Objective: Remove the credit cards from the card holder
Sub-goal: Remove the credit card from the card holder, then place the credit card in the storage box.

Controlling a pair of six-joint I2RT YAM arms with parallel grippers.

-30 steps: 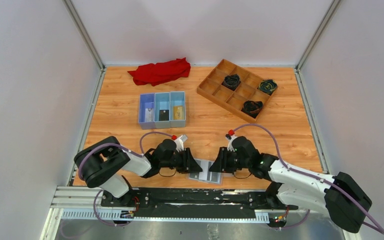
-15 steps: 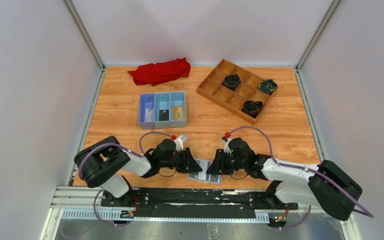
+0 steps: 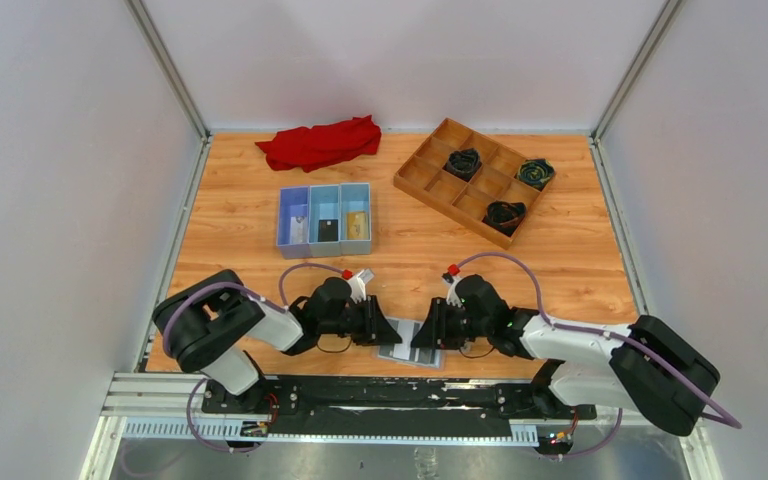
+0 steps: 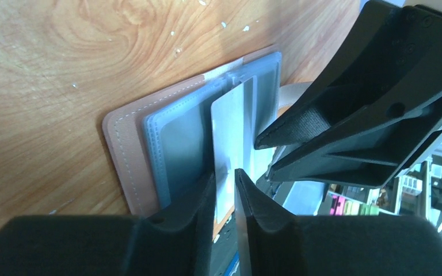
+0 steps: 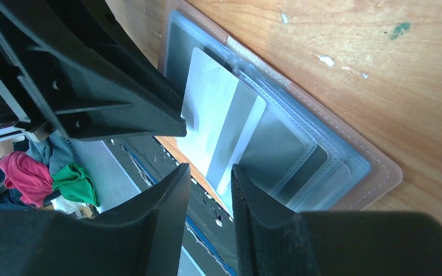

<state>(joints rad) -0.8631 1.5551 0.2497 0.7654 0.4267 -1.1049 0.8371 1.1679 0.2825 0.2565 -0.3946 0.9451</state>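
Note:
The card holder (image 3: 410,353) lies open at the table's near edge, tan-pink outside (image 4: 121,155) with grey clear-rimmed pockets (image 5: 288,149). A pale credit card (image 4: 230,126) (image 5: 213,109) sticks partway out of a pocket, short of the table edge. My left gripper (image 3: 392,332) (image 4: 224,175) has its jaws closing down on that card's end. My right gripper (image 3: 423,335) (image 5: 207,168) faces it from the right. Its jaws stand apart over the holder's near edge with nothing clamped, and one finger (image 5: 253,201) lies over the pockets. Other credit cards lie in the blue tray: pale (image 3: 300,222), black (image 3: 328,230) and gold (image 3: 357,220).
The blue three-compartment tray (image 3: 325,187) stands mid-table. A wooden grid tray (image 3: 407,178) with dark rolled items (image 3: 463,160) sits at the back right. A red cloth (image 3: 320,143) lies at the back. The table's near edge and the arms' rail run just below the holder.
My right gripper has slid left, closer to the holder and the left gripper. The left jaws have narrowed onto the pale card. The holder has stayed put.

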